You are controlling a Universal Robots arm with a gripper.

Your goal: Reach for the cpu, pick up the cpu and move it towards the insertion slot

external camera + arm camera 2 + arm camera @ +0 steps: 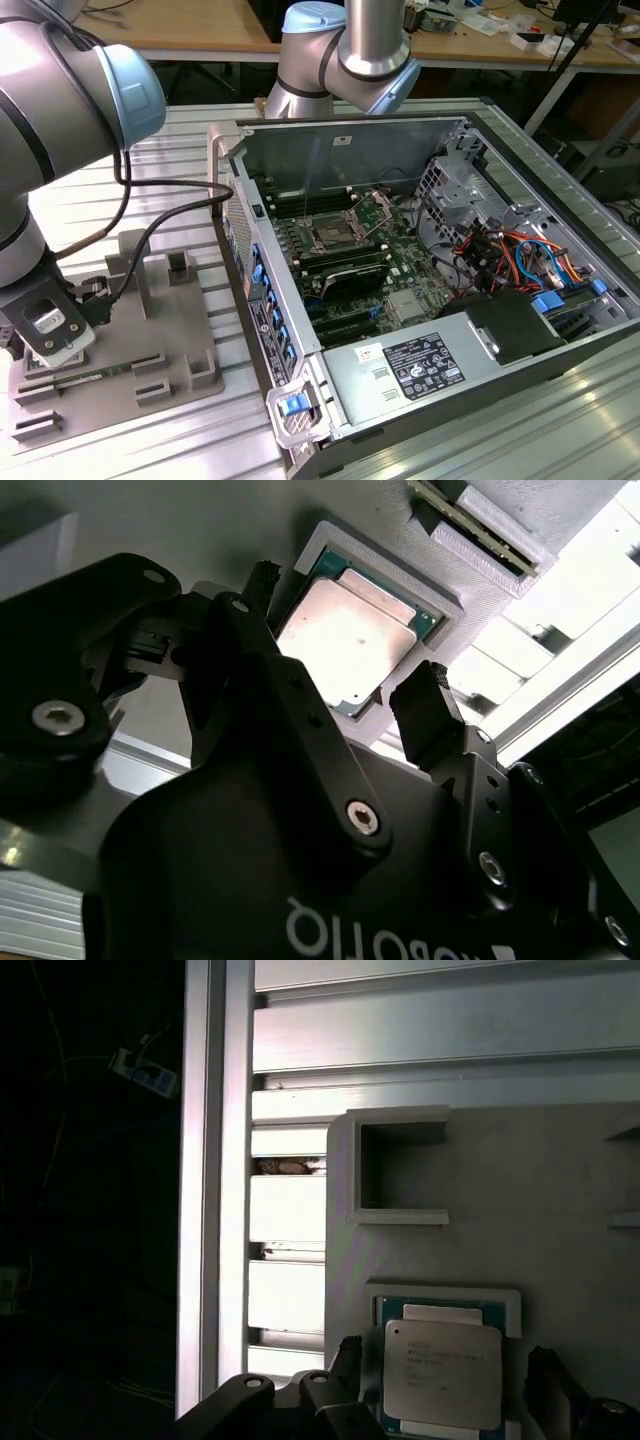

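Observation:
The cpu, a silvery square chip with a teal edge, lies flat in a shallow recess of the grey tray. The same cpu shows between my black fingers in the second wrist view. My gripper is open just above it, one fingertip on one side of the chip and the other fingertip on the opposite side. In the exterior view my gripper hangs over the tray at that view's left. The insertion slot, a metal-framed socket, sits on the motherboard inside the open computer case.
The open computer case takes up the middle and right of the exterior view, with cables, drive cages and a power supply inside. The tray has raised blocks and a square pocket. A green memory stick lies in another tray slot. An aluminium rail borders the tray.

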